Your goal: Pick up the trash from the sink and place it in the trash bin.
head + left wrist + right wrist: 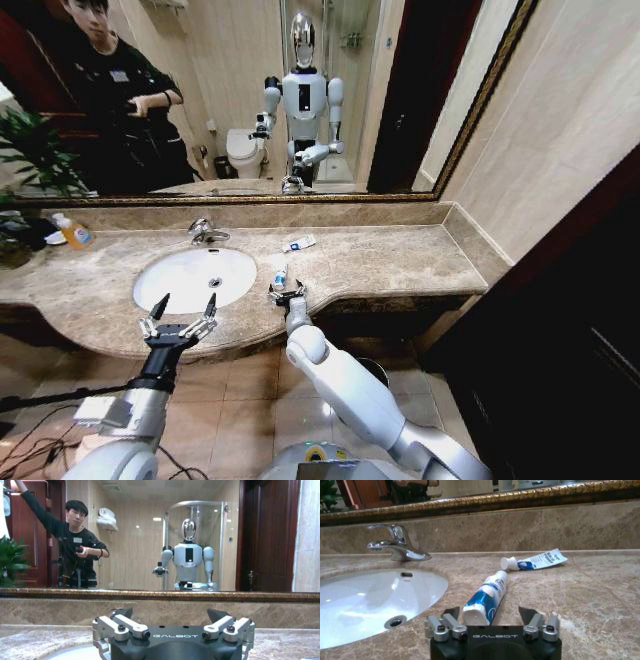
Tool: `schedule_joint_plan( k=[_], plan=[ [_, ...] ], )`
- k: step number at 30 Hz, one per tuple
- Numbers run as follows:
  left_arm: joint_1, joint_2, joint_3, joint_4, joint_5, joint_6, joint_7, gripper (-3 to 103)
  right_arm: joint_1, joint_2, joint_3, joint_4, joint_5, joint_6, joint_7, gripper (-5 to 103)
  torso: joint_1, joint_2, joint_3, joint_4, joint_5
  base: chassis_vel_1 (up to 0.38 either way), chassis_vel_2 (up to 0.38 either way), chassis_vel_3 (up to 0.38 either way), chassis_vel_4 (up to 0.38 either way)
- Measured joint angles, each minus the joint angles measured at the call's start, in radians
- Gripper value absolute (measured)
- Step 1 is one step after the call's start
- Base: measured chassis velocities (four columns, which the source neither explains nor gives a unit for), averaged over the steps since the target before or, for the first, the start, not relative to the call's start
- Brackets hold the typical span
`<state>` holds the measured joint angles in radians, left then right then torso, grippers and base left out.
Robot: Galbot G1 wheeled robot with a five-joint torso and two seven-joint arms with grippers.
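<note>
- Sink (180, 290): white oval basin set in beige marble counter (400, 262), chrome tap (206, 233) at its far rim. Basin looks bare inside in head view and right wrist view; drain (395, 622) visible.
- Near tube (280, 277): white-and-blue, lies on counter just right of sink, pointing near-to-far. In right wrist view its near end (485, 602) sits between the right gripper's fingers.
- Far tube (298, 243): white-and-blue, flat on counter farther back, near the wall, right of tap; apart from near tube. Cap end faces left.
- Right gripper (288, 293): low over counter's near edge, right of sink, fingers apart w/ near tube's end between them. Can't tell if pads touch the tube; not clamped.
- Left gripper (183, 314): hovers over sink's near rim, fingers spread wide, holds nothing. Left wrist view shows both fingers (120, 624) splayed, mirror ahead.
- Orange-liquid bottle (73, 233): far left on counter, by a green plant (30, 160). Well apart from both grippers.
- Mirror (250, 90) runs along far wall w/ gilt frame; reflects robot and a person standing behind, touching none of the task's items.
</note>
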<state>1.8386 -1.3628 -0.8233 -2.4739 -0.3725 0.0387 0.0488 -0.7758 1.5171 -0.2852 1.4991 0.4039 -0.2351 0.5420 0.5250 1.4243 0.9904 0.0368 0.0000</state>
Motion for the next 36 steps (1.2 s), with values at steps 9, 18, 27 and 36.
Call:
schedule_joint_plan(
  k=[9,18,27,36],
  plan=[
    [0.000,0.000,0.000,0.000,0.000,0.000,0.000,100,0.001,0.003,0.004,-0.004,-0.005,0.005,0.001,47,0.000,0.000,0.000,0.0000,0.0000,0.000,0.000,0.000,0.000],
    [0.000,0.000,0.000,0.000,0.000,0.000,0.000,100,-0.006,-0.001,0.009,0.004,-0.023,0.015,0.001,27,0.000,0.000,0.000,0.0000,0.0000,0.000,0.000,0.000,0.000],
    [0.000,0.000,0.000,0.000,0.000,0.000,0.000,100,-0.010,-0.065,0.064,0.077,-0.056,0.042,-0.088,27,0.000,0.000,0.000,0.0001,0.0002,0.000,0.000,0.000,0.000],
    [0.000,0.000,0.000,0.000,0.000,0.000,0.000,100,-0.102,-0.208,0.193,0.208,-0.086,0.067,-0.286,27,0.000,0.000,0.000,0.0001,0.0003,0.000,0.000,0.000,0.000]
  ],
)
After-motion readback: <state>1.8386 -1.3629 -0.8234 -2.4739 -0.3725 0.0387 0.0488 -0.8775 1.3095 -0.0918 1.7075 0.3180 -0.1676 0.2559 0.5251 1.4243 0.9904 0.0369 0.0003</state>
